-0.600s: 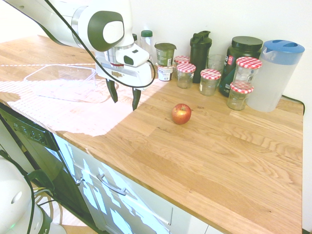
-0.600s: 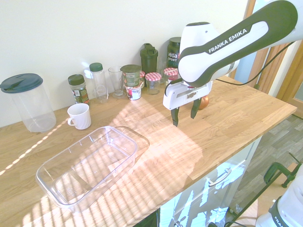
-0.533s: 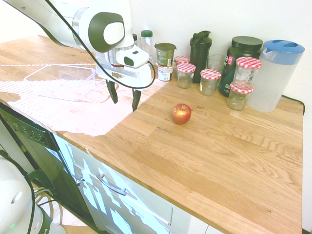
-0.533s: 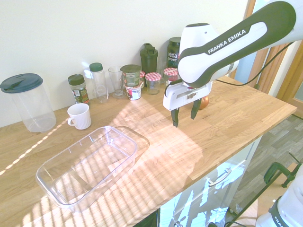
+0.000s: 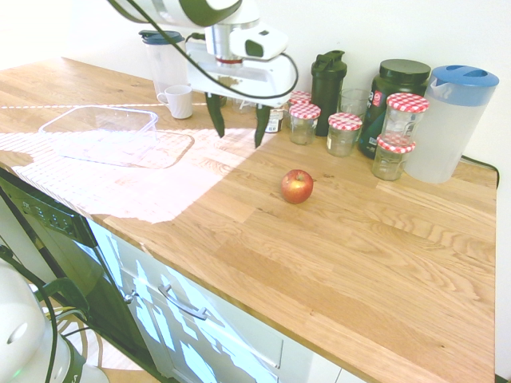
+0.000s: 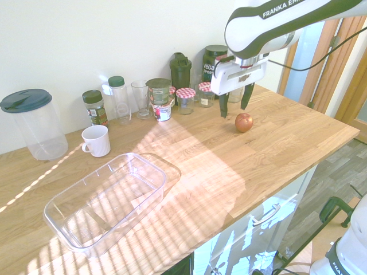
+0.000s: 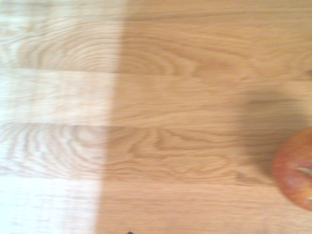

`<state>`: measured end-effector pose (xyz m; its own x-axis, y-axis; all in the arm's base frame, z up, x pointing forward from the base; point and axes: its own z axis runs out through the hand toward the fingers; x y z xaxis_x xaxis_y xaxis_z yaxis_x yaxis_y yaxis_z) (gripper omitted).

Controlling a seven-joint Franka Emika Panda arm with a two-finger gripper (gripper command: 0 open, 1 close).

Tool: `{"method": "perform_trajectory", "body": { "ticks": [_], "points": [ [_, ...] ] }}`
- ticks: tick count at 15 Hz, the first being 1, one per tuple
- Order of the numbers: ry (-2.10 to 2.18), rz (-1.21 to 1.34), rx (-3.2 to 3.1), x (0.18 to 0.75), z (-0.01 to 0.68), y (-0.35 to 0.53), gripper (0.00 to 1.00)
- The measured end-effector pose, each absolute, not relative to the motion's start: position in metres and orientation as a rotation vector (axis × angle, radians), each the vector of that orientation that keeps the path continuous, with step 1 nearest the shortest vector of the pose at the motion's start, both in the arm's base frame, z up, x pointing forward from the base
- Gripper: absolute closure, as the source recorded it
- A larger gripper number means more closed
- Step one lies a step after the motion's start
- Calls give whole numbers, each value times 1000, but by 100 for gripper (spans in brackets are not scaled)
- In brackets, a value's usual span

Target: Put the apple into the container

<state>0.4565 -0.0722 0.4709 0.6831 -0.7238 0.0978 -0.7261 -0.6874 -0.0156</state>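
Here, spread gripper (image 5: pixel 237 128) hangs above grained wood beside round apple (image 5: pixel 297 186).

Apple (image 5: pixel 297 186) alone on wooden counter (image 5: pixel 335 239), spread fingers (image 5: pixel 215 120) hanging apart above it

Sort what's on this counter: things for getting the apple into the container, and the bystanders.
For the job:
apple, loose on the worktop
container, clear and empty
gripper, open, above the worktop, holding nothing

Just lying about:
white mug
checked-lid jars
blue-lidded pitcher
black shaker bottle
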Motion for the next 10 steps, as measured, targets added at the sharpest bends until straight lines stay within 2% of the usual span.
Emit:
{"method": "perform_trajectory", "body": {
  "ticks": [5, 10],
  "points": [
    [-1240, 205, 2852, 469, 443, -154, 0],
    [-1236, 110, 2891, 478, 403, -161, 0]
  ]
}}
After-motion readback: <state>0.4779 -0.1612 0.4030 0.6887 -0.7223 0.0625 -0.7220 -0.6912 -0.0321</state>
